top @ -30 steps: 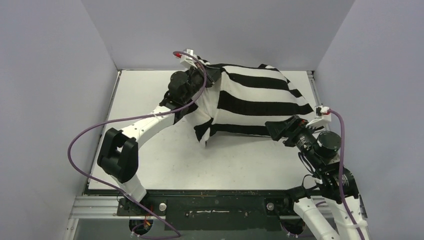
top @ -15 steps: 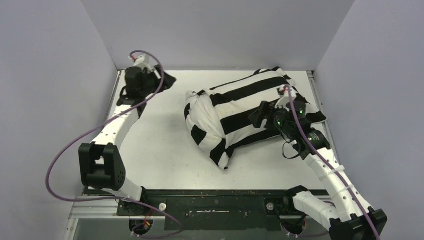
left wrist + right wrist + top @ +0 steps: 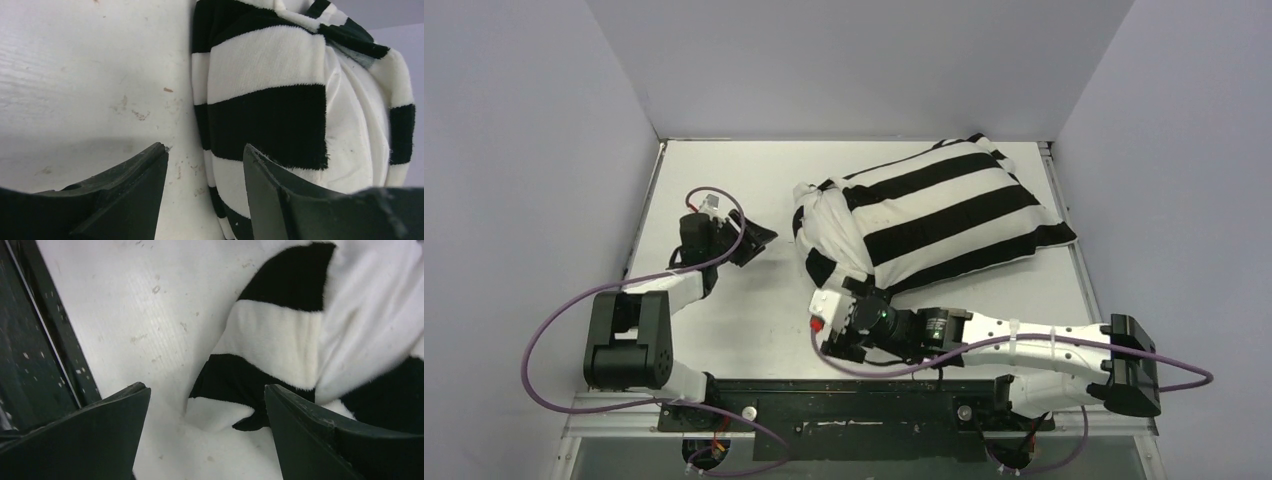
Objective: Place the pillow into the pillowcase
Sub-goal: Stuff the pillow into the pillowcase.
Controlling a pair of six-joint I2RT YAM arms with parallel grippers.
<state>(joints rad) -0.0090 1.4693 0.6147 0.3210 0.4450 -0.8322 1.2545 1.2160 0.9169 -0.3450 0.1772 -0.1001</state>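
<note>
The black-and-white striped pillowcase [image 3: 944, 210] lies plump at the back right of the table, its bunched open end facing left. The off-white pillow [image 3: 360, 125] shows through that open end; the rest of it is inside the case. My left gripper [image 3: 759, 240] hangs low over the table, left of the open end, open and holding nothing [image 3: 205, 150]. My right gripper [image 3: 852, 292] sits at the near-left corner of the pillowcase. It is open, and a loose striped flap [image 3: 270, 340] lies just ahead of its fingers [image 3: 206, 390].
Grey walls close the table on the left, back and right. A black rail [image 3: 854, 390] runs along the near edge, seen close in the right wrist view [image 3: 30, 340]. Purple cables loop off both arms. Bare white tabletop [image 3: 724, 180] spreads left of the pillowcase.
My left gripper let go of the pillowcase's left end, went to the back-left corner, then drew back nearer. The right arm swung from the right side to the near-left corner. The pillowcase lies plump.
</note>
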